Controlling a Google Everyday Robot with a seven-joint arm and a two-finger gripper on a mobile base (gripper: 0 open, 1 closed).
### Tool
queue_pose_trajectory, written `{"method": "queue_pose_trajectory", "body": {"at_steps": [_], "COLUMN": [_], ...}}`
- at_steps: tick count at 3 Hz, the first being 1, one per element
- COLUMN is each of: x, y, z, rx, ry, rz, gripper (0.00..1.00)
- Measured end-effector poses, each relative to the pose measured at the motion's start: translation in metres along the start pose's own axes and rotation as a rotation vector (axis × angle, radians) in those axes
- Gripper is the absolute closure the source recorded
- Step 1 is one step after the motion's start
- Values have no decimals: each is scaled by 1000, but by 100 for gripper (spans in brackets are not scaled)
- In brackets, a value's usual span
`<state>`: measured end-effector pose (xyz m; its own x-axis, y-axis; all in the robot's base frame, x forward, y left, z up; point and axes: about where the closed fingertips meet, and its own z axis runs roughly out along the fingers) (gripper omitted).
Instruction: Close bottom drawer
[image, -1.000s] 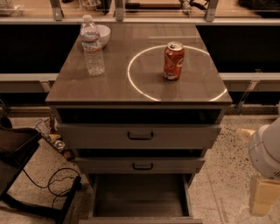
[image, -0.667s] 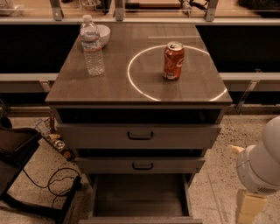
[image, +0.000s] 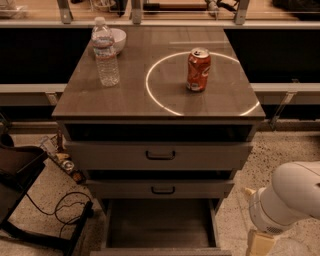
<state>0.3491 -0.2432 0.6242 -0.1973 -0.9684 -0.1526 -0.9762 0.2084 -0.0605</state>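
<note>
The bottom drawer (image: 159, 224) of the grey-brown cabinet is pulled far out toward me. Its plain, empty box interior shows, and its front is cut off by the lower frame edge. The middle drawer (image: 163, 189) and the top drawer (image: 160, 155) above it sit further in, each with a black bar handle. My white arm (image: 289, 197) is at the bottom right, to the right of the open drawer. My gripper (image: 261, 244) hangs below it at the frame's bottom edge, beside the drawer's right side and apart from it.
On the cabinet top (image: 125, 100) stand a water bottle (image: 105, 52), a white bowl (image: 118, 40) and an orange soda can (image: 198, 69) inside a white circle. A dark chair base (image: 20, 175), a cable (image: 65, 210) and small clutter lie on the floor at left.
My arm has moved down and a little left, closer to the open drawer's right side. The drawers and the things on top have not moved.
</note>
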Motion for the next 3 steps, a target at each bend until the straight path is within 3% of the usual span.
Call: {"method": "queue_pose_trajectory", "body": {"at_steps": [2, 3], "x": [3, 14], "y": [11, 22], "z": [17, 53], "rx": [22, 43], "ry": [-7, -14], "rz": [-1, -37], "gripper": [0, 0]}}
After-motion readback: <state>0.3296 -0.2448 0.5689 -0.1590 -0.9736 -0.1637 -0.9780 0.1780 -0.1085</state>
